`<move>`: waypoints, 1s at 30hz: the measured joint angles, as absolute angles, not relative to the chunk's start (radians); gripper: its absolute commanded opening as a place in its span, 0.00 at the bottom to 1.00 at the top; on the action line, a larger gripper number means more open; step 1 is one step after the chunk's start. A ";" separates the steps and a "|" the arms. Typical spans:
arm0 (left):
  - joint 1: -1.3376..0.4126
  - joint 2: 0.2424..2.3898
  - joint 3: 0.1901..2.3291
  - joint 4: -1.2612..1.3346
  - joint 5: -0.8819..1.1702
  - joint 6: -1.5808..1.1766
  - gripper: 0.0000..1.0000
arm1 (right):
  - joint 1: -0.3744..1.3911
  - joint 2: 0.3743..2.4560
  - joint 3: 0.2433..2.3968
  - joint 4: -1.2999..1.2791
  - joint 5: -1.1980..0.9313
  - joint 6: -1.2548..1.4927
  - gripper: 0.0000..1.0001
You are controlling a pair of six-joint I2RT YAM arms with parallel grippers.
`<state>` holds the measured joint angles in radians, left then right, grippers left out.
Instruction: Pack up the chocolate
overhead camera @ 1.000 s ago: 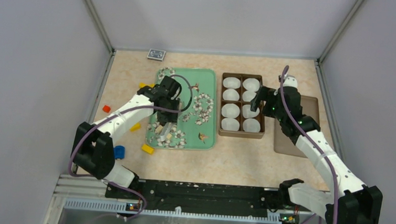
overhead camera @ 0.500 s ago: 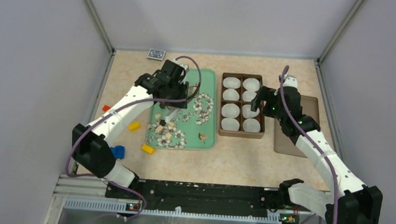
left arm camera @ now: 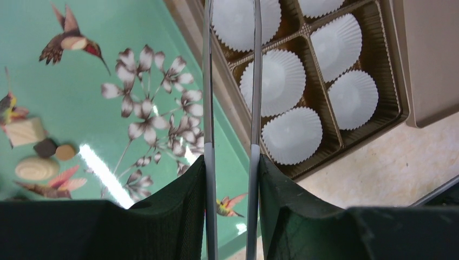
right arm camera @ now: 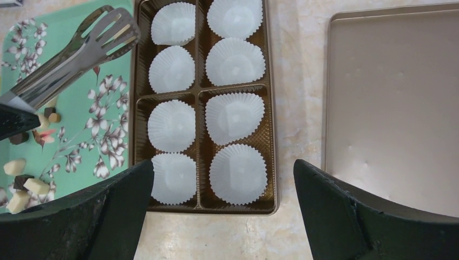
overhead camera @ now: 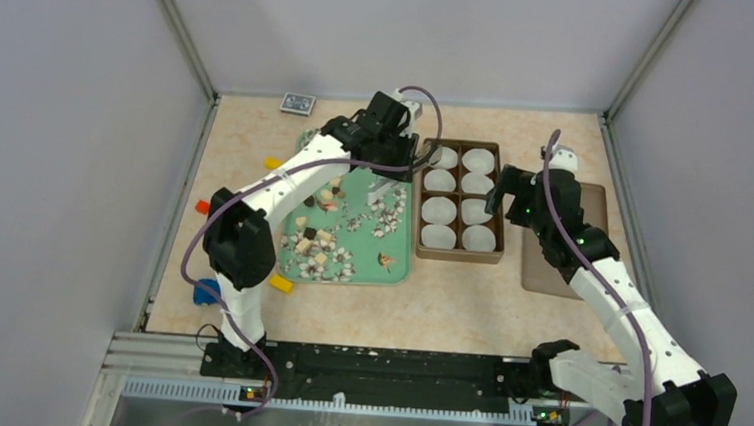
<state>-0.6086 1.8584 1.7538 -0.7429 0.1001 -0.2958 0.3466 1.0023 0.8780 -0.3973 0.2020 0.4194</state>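
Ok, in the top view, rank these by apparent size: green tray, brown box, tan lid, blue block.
1. green tray
2. brown box and tan lid: look alike, and the lid is partly covered, so no ranking
3. blue block

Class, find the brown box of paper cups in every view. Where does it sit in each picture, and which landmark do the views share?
Top external: the box is right of centre, between the two arms.
Left wrist: the box is at upper right, cut off by the top edge.
Right wrist: the box is in the centre, its far end cut off by the top edge, with eight cups.
Shared landmark: the green tray, directly left of the box in each picture.
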 measured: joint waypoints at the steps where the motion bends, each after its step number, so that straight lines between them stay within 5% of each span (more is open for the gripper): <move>1: -0.611 1.878 1.771 -0.736 0.105 -0.293 0.21 | 0.347 0.997 0.878 -0.403 0.208 0.419 0.98; 30: -0.618 2.150 1.951 -0.632 0.081 -0.293 0.34 | 0.347 0.981 0.878 -0.458 0.235 0.420 0.98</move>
